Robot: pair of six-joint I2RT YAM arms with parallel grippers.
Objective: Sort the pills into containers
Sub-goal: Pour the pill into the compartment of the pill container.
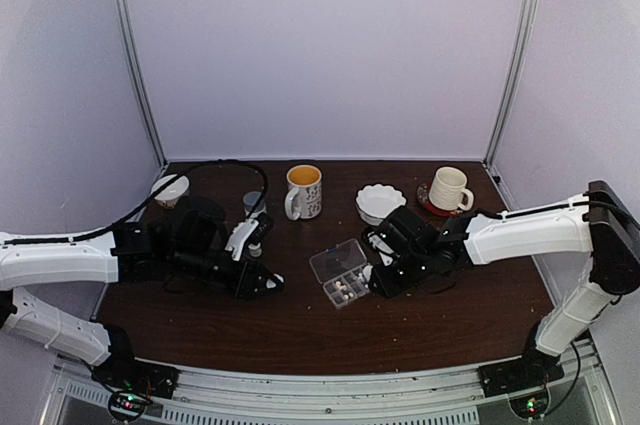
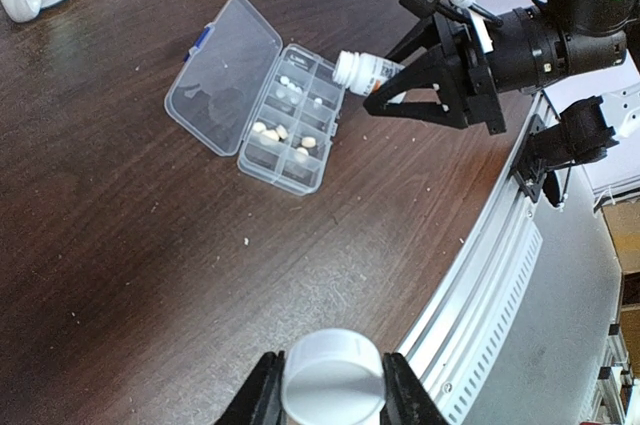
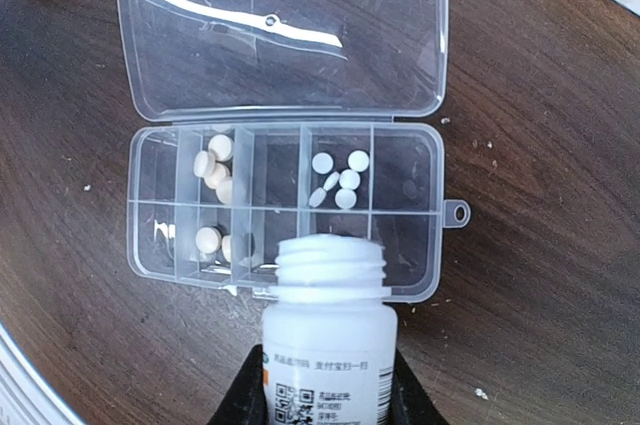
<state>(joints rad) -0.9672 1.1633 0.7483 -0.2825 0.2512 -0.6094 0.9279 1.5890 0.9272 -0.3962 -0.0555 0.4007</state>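
Our right gripper [image 3: 326,393] is partly closed on a white bottle [image 3: 328,330], with one finger on each side of its body. The bottle has no cap on it and is tipped well over. Its open mouth is at the near edge of the box [image 3: 150,170], and in the right wrist view it hides part of the near row. We cannot tell whether the mouth touches the box.

The box lies on the table [image 1: 300,335] between our two grippers. Its lid [image 3: 285,40] is swung fully open and lies flat on the wood. The compartments [image 3: 405,245] stand in two rows of five. We see pills [image 3: 340,180] in three of them:
- A cluster of white ones is in the far row, fourth from the left.
- Tan ones are in the far row, second from the left.
- More tan ones are in the near row, directly below those.

The other compartments we can see look bare.

Our left gripper [image 2: 334,407] is partly closed on a white cap [image 2: 332,377], a finger on either side of it. It holds the cap above the table, left of the box and apart from it.

At the back of the table stand a mug [image 1: 303,191], a bowl [image 1: 380,202] and a cup [image 1: 448,188], all well apart from the box.
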